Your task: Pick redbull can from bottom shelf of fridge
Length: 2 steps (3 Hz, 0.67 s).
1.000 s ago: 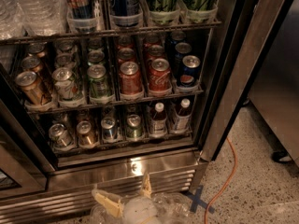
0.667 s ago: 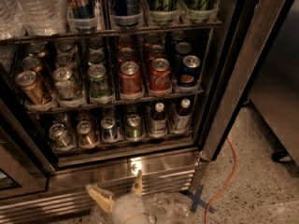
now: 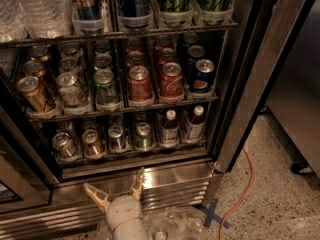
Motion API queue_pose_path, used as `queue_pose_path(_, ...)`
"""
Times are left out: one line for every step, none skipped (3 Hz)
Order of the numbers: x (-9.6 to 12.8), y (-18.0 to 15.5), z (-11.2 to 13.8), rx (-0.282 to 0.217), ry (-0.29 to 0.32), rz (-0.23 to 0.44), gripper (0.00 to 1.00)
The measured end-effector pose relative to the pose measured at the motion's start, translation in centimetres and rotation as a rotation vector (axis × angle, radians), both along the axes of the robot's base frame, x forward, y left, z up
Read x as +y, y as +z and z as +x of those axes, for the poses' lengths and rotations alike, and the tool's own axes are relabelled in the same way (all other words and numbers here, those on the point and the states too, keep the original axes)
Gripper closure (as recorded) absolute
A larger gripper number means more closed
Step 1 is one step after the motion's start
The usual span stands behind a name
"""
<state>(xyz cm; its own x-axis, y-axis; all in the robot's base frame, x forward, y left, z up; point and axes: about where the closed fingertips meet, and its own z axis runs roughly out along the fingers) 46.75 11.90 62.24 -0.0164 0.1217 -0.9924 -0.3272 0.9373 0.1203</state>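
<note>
The robot's claw [image 3: 116, 183] sits low in the camera view, in front of the slatted steel grille at the base of the fridge [image 3: 172, 183], its two pale fingers [image 3: 95, 194] spread wide apart and holding nothing. Just above and beyond it is the bottom shelf, a dark wire rack carrying a front row of slim cans and two small bottles [image 3: 169, 126]. The redbull can [image 3: 117, 136], blue and silver with a silver top, stands upright in that row, almost straight ahead of the claw, between a copper-orange can [image 3: 91, 141] on one side and a greenish can [image 3: 143, 134] on the other, both close beside it. To do this step well, the claw probably needs to rise above the steel sill, line up on the redbull can, and slide one finger into each narrow gap, keeping level so neither neighbour is knocked over.
</note>
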Motion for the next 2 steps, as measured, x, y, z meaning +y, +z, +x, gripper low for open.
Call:
queue_pose_path(0.0,0.0,0.0,0.0,0.0,0.0,0.0)
queue_pose_path(0.6,0.7,1.5,-0.054,-0.013,-0.016,0.0)
